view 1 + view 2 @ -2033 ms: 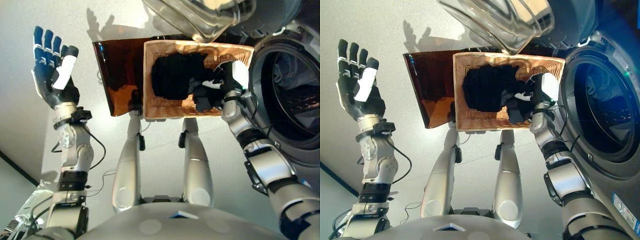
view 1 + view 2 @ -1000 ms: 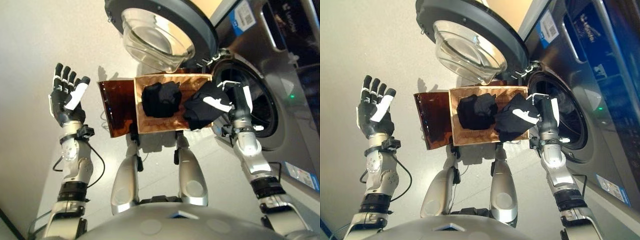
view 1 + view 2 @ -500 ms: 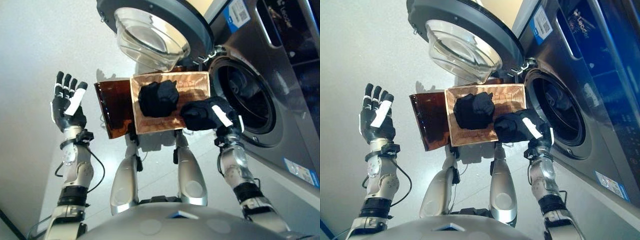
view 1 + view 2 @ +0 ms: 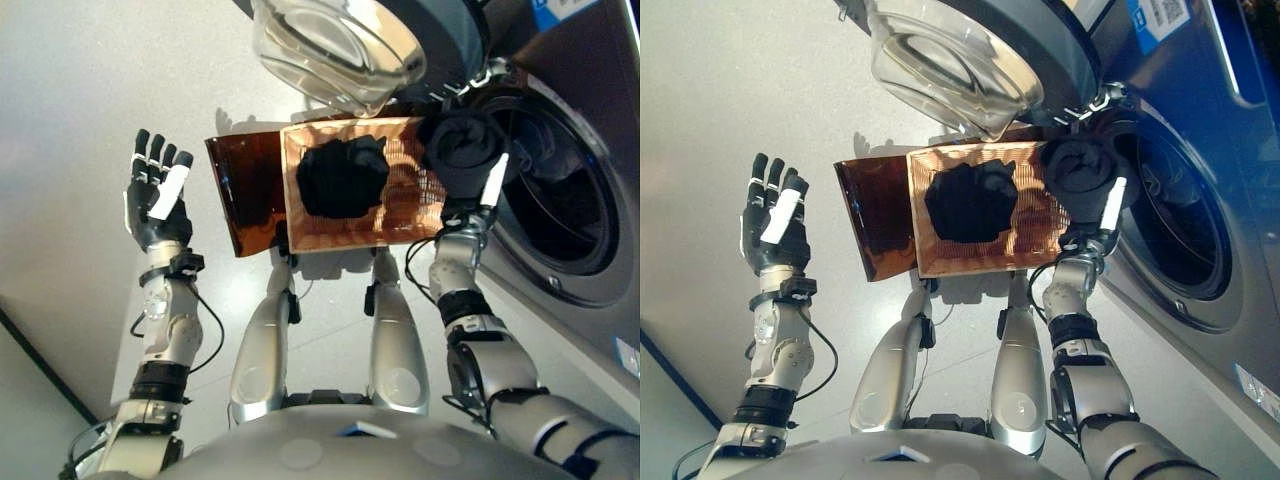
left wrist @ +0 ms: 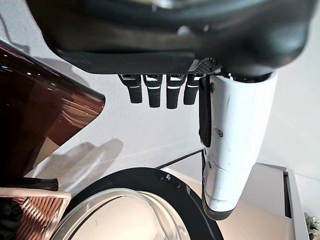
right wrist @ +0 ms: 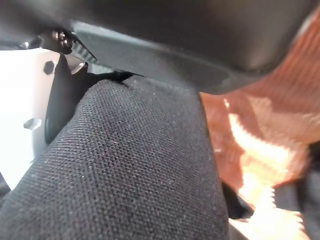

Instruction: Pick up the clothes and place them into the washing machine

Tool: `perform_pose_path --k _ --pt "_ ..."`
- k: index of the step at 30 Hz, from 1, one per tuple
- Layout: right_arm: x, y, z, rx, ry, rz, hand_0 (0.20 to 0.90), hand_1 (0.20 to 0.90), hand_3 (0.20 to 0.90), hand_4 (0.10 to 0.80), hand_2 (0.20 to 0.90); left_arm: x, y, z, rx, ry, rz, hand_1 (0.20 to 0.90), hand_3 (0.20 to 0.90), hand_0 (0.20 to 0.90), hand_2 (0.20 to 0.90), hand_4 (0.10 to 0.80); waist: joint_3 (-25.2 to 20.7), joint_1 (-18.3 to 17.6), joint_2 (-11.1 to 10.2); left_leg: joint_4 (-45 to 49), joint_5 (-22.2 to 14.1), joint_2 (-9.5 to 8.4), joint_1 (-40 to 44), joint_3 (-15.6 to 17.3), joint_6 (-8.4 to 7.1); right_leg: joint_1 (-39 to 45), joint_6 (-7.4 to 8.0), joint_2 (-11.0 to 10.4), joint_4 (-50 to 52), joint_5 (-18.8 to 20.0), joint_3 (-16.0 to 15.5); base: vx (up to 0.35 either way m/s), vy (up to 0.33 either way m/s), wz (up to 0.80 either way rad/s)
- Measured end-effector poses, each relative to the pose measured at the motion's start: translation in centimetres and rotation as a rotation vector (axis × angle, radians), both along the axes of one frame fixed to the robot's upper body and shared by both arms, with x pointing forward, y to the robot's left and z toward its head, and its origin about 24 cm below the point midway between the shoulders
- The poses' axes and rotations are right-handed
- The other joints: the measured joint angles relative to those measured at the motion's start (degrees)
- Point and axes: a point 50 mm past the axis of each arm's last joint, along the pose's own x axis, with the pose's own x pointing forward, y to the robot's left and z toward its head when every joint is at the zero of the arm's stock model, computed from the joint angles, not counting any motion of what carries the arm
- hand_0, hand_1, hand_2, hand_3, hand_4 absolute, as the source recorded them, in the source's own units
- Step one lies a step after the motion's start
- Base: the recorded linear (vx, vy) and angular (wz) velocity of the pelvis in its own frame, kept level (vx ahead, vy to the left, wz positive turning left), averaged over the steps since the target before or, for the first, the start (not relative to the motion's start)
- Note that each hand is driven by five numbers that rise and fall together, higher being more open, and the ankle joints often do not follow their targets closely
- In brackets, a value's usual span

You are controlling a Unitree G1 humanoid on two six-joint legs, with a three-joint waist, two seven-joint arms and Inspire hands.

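- The pale grey, smooth floor [image 4: 80,120] carried everything.
- A woven wicker basket [image 4: 400,205] stood on it, just beside the silver front-loading washing machine [image 4: 590,270].
- A brown translucent plastic bin [image 4: 245,195] touched the basket's other side.

drum mouth [image 4: 560,200] open | door [image 4: 340,45] overhangs basket [image 4: 400,215]

A woven wicker basket [image 4: 400,215] sits on the pale floor [image 4: 80,120] near the middle of the view. Touching its 9 o'clock side, a glossy dark brown panel [image 4: 245,195] stands tilted. At 7 o'clock a dark strip [image 4: 40,370] crosses the floor diagonally
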Motion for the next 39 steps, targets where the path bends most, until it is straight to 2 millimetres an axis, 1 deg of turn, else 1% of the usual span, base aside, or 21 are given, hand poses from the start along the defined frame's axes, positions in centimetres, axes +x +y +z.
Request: perform_pose_path --k 4,6,10,15,16,18,20,21,22,23,25,26,27,29,31,32,33,37,39 --pt "0.2 -1.5 1.2 0.099 -0.076 -0.139 0.2 0.2 0.2 0.3 0.2 0.1 0.0 0.2 -0.013 -0.01 0.005 0.9 0.9 0.9 0.9 0.8 0.06 0.31 0.81 -0.01 0.08 -0.15 -1.87 0.57 0.07 -2.22 0.04 -0.09 0.17 0.06 0.55 0.014 0.002 -0.03" --pt "0.1 -1.8 1.2 0.12 -0.084 -0.177 0.2 0.2 0.2 0.3 0.2 0.1 0.0 0.1 -0.017 -0.008 0.005 0.9 0.9 0.9 0.9 0.8 0.05 0.28 0.86 -0.01 0.08 -0.19 -2.3 0.8 0.08 -2.93 0.08 -0.07 0.17 0.2 1.07 0.03 0.001 -0.1" --pt "-0.7 -2.6 0.6 0.152 -0.082 -0.246 0.2 0.2 0.2 0.3 0.2 0.3 -0.1 0.4 -0.017 -0.018 -0.001 0.9 0.9 0.9 0.9 0.8 -0.02 -0.08 1.05 0.0 0.07 -0.15 -3.0 0.94 0.07 -3.89 0.02 0.01 0.19 0.39 1.34 0.034 -0.001 -0.05" --pt "-2.0 -3.8 -0.7 0.194 -0.046 -0.33 0.2 0.2 0.2 0.3 0.2 0.4 -0.1 0.5 -0.013 -0.024 -0.004 0.9 0.9 0.9 0.9 0.8 -0.04 -0.67 1.11 -0.02 0.03 -0.23 -3.0 1.14 0.06 -4.07 0.02 -0.03 0.21 0.39 1.71 0.003 0.001 -0.01" --pt "-2.0 -4.0 -0.8 0.197 -0.043 -0.338 0.2 0.2 0.2 0.3 0.2 0.4 -0.1 0.5 -0.012 -0.024 -0.004 0.9 0.9 0.9 0.9 0.8 -0.05 -0.67 1.11 -0.02 0.02 -0.26 -3.05 1.19 0.06 -4.18 0.03 -0.05 0.24 0.39 1.85 0.013 -0.009 -0.06" --pt "-2.2 -4.9 -0.6 0.2 -0.045 -0.372 0.2 0.2 0.2 0.3 0.2 0.3 0.0 0.6 -0.008 -0.032 -0.001 0.9 0.9 0.9 0.9 0.8 -0.23 -0.78 1.38 -0.03 0.01 -0.46 -3.94 1.36 0.09 -5.38 0.23 -0.22 0.32 0.49 2.31 0.008 0.0 -0.06" --pt "-2.1 -6.4 0.5 0.19 -0.072 -0.408 0.2 0.2 0.2 0.3 0.2 0.3 0.1 0.9 -0.006 -0.052 0.002 0.9 0.9 0.9 0.9 0.8 -0.45 -0.74 1.72 -0.02 0.18 -0.92 -5.62 1.58 0.32 -7.36 0.43 -0.57 0.26 1.19 2.77 0.005 0.0 -0.06" --pt "-2.2 -6.8 0.7 0.184 -0.076 -0.416 0.2 0.2 0.2 0.3 0.2 0.2 0.1 1.0 -0.004 -0.058 0.0 0.9 0.9 0.9 0.9 0.8 -0.48 -0.86 1.77 -0.02 0.23 -1.03 -5.99 1.71 0.39 -7.77 0.43 -0.66 0.26 1.4 2.78 0.038 -0.024 -0.05" --pt "-1.7 -7.0 1.4 0.179 -0.096 -0.413 0.2 0.2 0.2 0.3 0.2 0.2 0.1 1.2 0.0 -0.066 -0.006 0.9 0.9 0.9 0.9 0.8 -0.55 -0.94 1.89 -0.01 0.31 -1.07 -6.55 1.98 0.48 -8.44 0.41 -0.73 0.23 1.61 2.88 0.008 -0.039 -0.03" --pt "-1.7 -7.0 1.4 0.182 -0.093 -0.416 0.2 0.2 0.2 0.3 0.2 0.3 0.1 1.2 0.002 -0.07 -0.009 0.9 0.9 0.9 0.9 0.8 -0.56 -0.99 1.9 -0.01 0.32 -1.06 -6.67 2.02 0.48 -8.58 0.41 -0.7 0.23 1.64 2.88 0.014 -0.044 -0.03" --pt "-0.9 -7.2 2.7 0.193 -0.122 -0.417 0.2 0.2 0.2 0.3 0.2 0.3 0.0 1.4 0.007 -0.081 -0.023 0.9 0.9 0.9 0.9 0.8 -0.57 -0.72 1.93 -0.01 0.33 -1.01 -6.77 2.05 0.47 -8.7 0.4 -0.66 0.19 1.64 2.9 -0.005 -0.043 -0.01" --pt "-0.7 -7.7 3.8 0.178 -0.151 -0.421 0.2 0.2 0.2 0.3 0.2 0.3 -0.1 1.6 0.01 -0.093 -0.031 0.9 0.9 0.9 0.9 0.8 -0.55 -0.14 2.06 -0.01 0.33 -1.01 -6.82 2.05 0.47 -8.76 0.41 -0.66 0.19 1.64 2.91 -0.005 -0.04 -0.01" --pt "-0.6 -8.0 4.3 0.169 -0.169 -0.425 0.2 0.2 0.2 0.3 0.2 0.4 -0.1 1.7 0.013 -0.099 -0.034 0.9 0.9 0.9 0.9 0.8 -0.53 0.16 2.13 -0.01 0.33 -1.0 -6.83 2.04 0.47 -8.78 0.41 -0.65 0.19 1.63 2.9 0.003 -0.042 0.03" --pt "-0.1 -9.3 6.9 0.121 -0.238 -0.449 0.2 0.2 0.2 0.3 0.2 0.3 0.2 2.1 0.029 -0.117 -0.032 0.9 0.9 0.9 0.9 0.8 -0.75 0.74 2.67 -0.01 0.34 -1.04 -7.64 1.88 0.47 -9.42 0.41 -0.72 0.21 1.63 2.78 0.006 -0.052 0.06" --pt "0.0 -10.2 8.7 0.091 -0.278 -0.474 0.2 0.2 0.2 0.3 0.2 0.3 0.4 2.5 0.042 -0.132 -0.033 0.9 0.9 0.9 0.9 0.8 -0.86 1.32 2.88 0.0 0.47 -1.07 -8.38 1.82 0.46 -10.13 0.42 -0.72 0.22 1.66 2.76 0.01 -0.059 0.03" --pt "0.0 -10.8 10.0 0.07 -0.306 -0.487 0.2 0.2 0.2 0.3 0.2 0.4 0.4 2.8 0.042 -0.147 -0.031 0.9 0.9 0.9 0.9 0.8 -0.88 1.91 2.96 0.0 0.53 -1.04 -8.87 1.69 0.42 -10.63 0.41 -0.69 0.24 1.68 2.71 0.015 -0.059 0.03" --pt "0.0 -11.1 10.6 0.049 -0.316 -0.488 0.2 0.2 0.2 0.3 0.2 0.4 0.4 2.8 0.042 -0.147 -0.031 0.9 0.9 0.9 0.9 0.8 -0.86 2.09 3.0 0.0 0.55 -1.0 -8.99 1.4 0.39 -10.72 0.35 -0.64 0.24 1.74 2.64 0.012 -0.043 0.03" --pt "0.5 -10.9 12.1 0.017 -0.342 -0.469 0.2 0.2 0.2 0.3 0.2 0.7 0.2 3.2 0.041 -0.162 -0.035 0.9 0.9 0.9 0.9 0.8 -0.86 2.03 2.99 0.0 0.54 -0.94 -9.14 0.72 0.36 -10.63 0.37 -0.63 0.28 1.72 2.32 -0.005 -0.063 0.04" --pt "0.6 -10.7 12.1 0.008 -0.334 -0.46 0.2 0.2 0.2 0.3 0.2 0.9 0.2 3.4 0.041 -0.172 -0.038 0.9 0.9 0.9 0.9 0.8 -0.86 1.97 2.99 0.0 0.55 -0.88 -9.39 0.48 0.34 -10.67 0.37 -0.49 0.28 1.71 2.05 -0.001 -0.045 0.07"
